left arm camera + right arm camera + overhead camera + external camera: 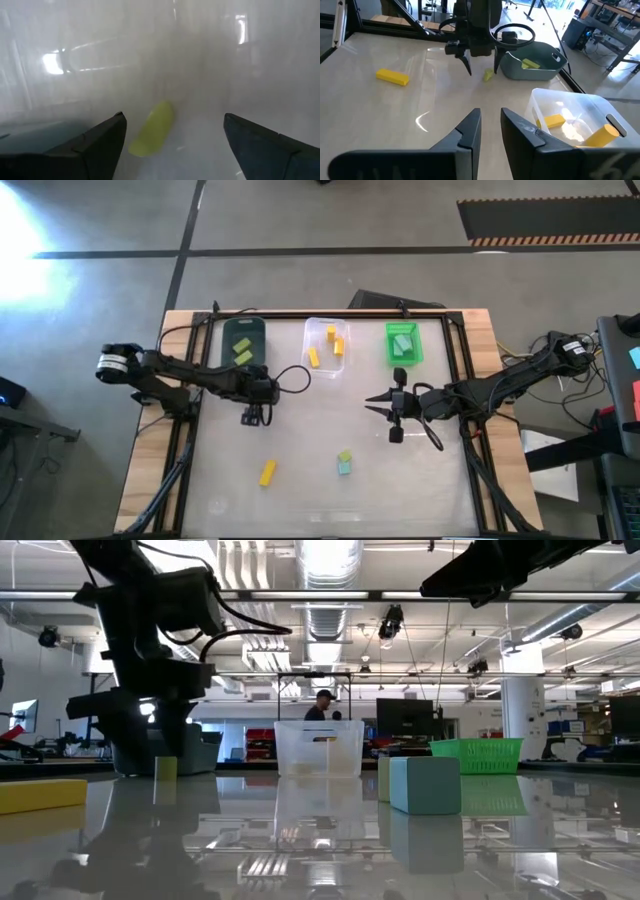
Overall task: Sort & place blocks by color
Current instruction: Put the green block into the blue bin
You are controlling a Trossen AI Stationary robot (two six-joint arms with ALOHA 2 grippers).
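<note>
Nearest the low camera, at the left edge of its frame, lies a yellow bar [40, 795]; in the overhead frame it sits lower left of centre [267, 471]. Just below and left of centre there, the left gripper [253, 417] points down at the table with its fingers spread, a small yellow-green block [152, 129] lying on the surface between the tips. Above it, in the upper left, the dark teal bin [243, 341] holds two yellow-green pieces. At upper centre the clear bin [327, 346] holds three yellow blocks. Below centre, a yellow-green cube [345, 456] touches a teal-mint cube [344, 468]. Right of centre hangs the right gripper [379, 404], fingers only narrowly apart and holding nothing. In the upper right, the bright green bin [403, 345] holds teal-mint blocks.
</note>
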